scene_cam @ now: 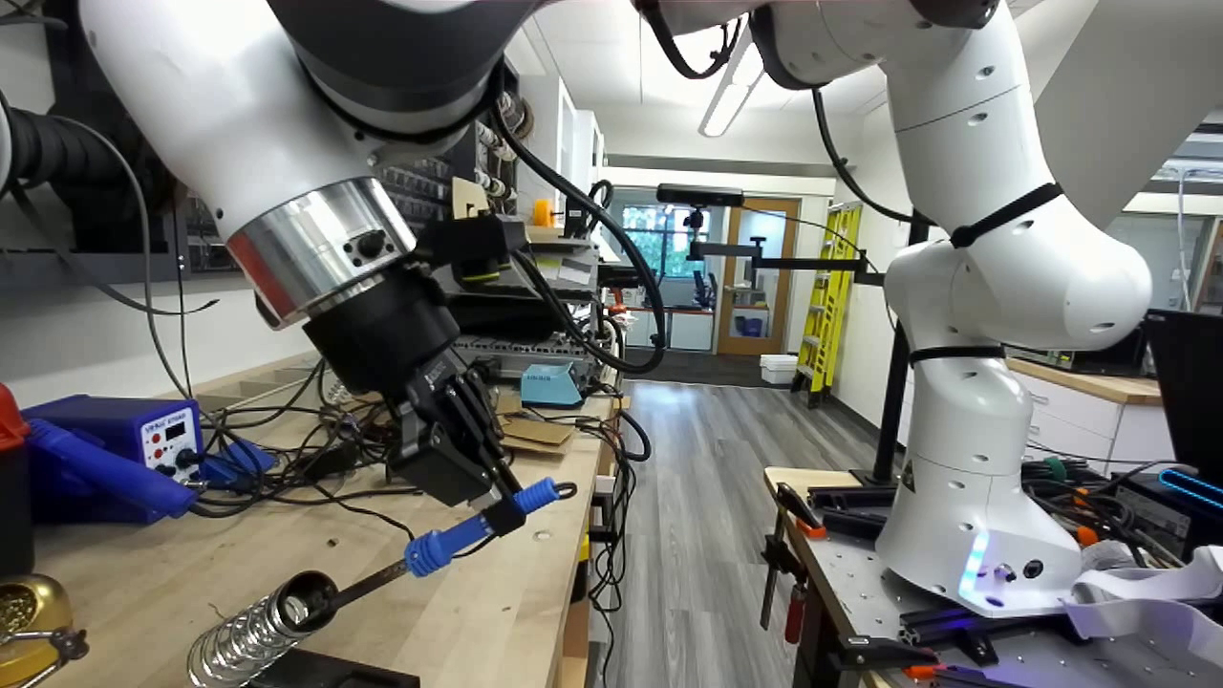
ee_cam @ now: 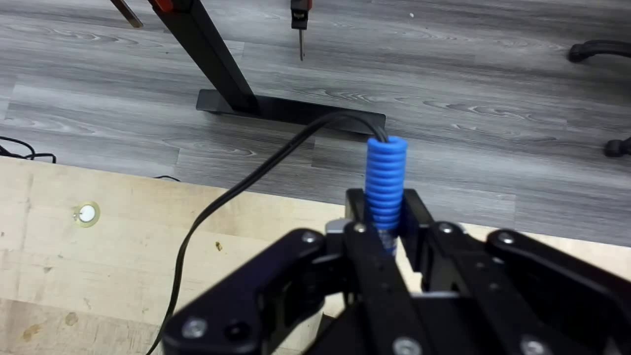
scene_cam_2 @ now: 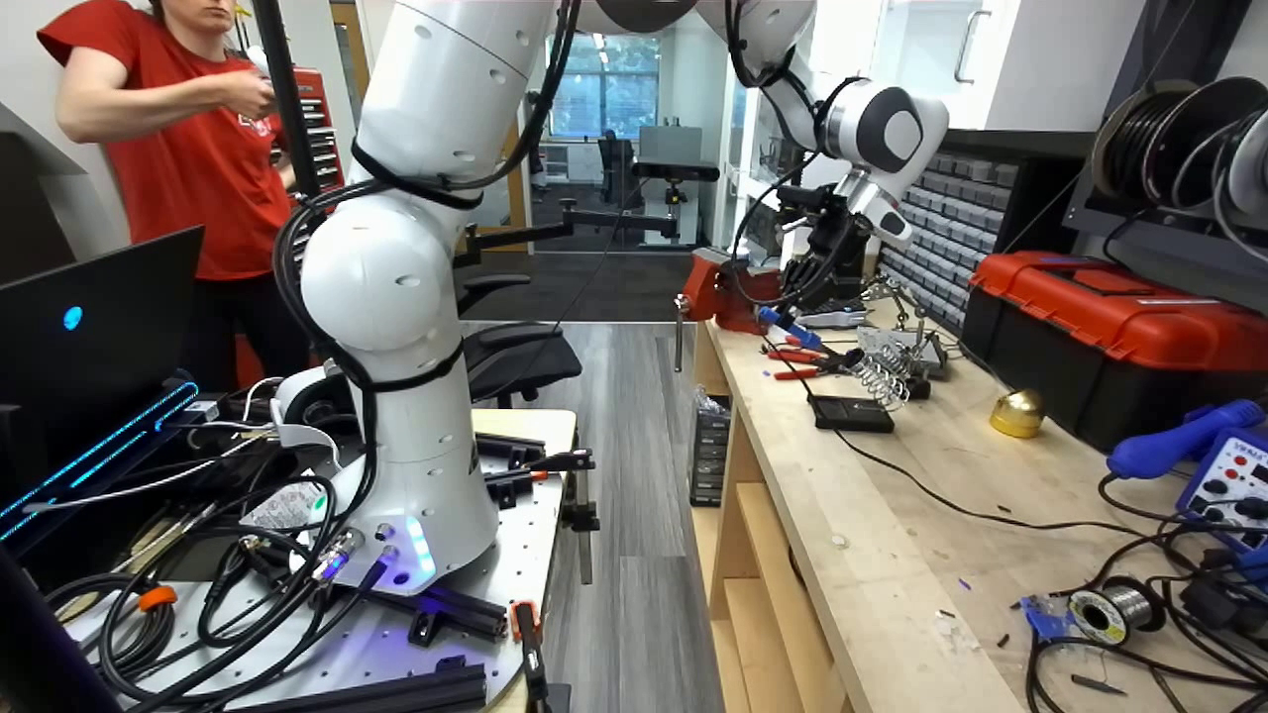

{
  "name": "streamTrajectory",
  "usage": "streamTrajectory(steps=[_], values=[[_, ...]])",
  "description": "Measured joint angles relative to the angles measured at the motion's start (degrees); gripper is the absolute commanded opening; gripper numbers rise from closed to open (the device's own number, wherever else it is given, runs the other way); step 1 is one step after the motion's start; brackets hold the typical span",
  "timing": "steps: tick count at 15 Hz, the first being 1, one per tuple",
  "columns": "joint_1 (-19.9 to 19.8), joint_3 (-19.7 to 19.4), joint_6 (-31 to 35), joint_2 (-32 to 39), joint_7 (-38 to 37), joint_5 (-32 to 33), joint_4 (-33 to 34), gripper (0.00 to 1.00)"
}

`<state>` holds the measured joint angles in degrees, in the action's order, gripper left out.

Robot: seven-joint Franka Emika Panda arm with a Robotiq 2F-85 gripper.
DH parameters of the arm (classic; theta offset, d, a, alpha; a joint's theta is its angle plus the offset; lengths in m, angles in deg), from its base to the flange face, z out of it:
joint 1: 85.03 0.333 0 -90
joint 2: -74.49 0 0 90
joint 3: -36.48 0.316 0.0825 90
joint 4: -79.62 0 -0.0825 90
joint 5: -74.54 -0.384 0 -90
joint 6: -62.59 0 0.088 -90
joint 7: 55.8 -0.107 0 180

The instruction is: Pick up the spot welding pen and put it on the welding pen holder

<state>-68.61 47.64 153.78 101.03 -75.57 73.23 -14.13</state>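
Two jaws of the black, jointed gripper [scene_cam: 504, 514] pinch the blue, ribbed-handled welding pen [scene_cam: 465, 533], w/ just the handle's thickness btwn them. From where I stand, pen's tilted, handle up above the light wood workbench [scene_cam: 459, 631], dark straight shaft aimed down at the silver wire-coil holder [scene_cam: 239, 638]. Tip's at the coil's mouth; can't tell how far in. A thin black cable [ee_cam: 223, 199] leaves the handle's back end & arcs over in the wrist view. Coil slants as well, w/ a flat black base [scene_cam_2: 852, 413] by its low end. Nearby, in an exterior view: red-handled pliers [scene_cam_2: 798, 374] & a shiny gold dome [scene_cam_2: 1017, 414]. A bit further off, a big red-and-black toolbox [scene_cam_2: 1119, 332]; then a boxy blue-and-white control unit [scene_cam_2: 1233, 490] w/ a chunky blue handpiece [scene_cam_2: 1179, 441], plus a small spool [scene_cam_2: 1108, 611] of silvery wire. Across the aisle, the glossy white robot arm [scene_cam_2: 381, 287] stands on a grey perforated metal table [scene_cam_2: 528, 540], a black laptop [scene_cam_2: 109, 307] near it. Past the arm, well apart from the bench, a person [scene_cam_2: 198, 163] in a red T-shirt, one forearm raised.
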Motion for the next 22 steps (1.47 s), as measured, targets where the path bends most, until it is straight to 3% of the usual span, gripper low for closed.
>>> streamTrajectory(steps=[8, 22], values=[[1.9, -1.0, -6.2, 4.4, 0.0, 2.6, 8.0, 0.05], [3.7, -2.7, -10.5, 15.1, 0.0, 4.1, 19.9, 0.05]])
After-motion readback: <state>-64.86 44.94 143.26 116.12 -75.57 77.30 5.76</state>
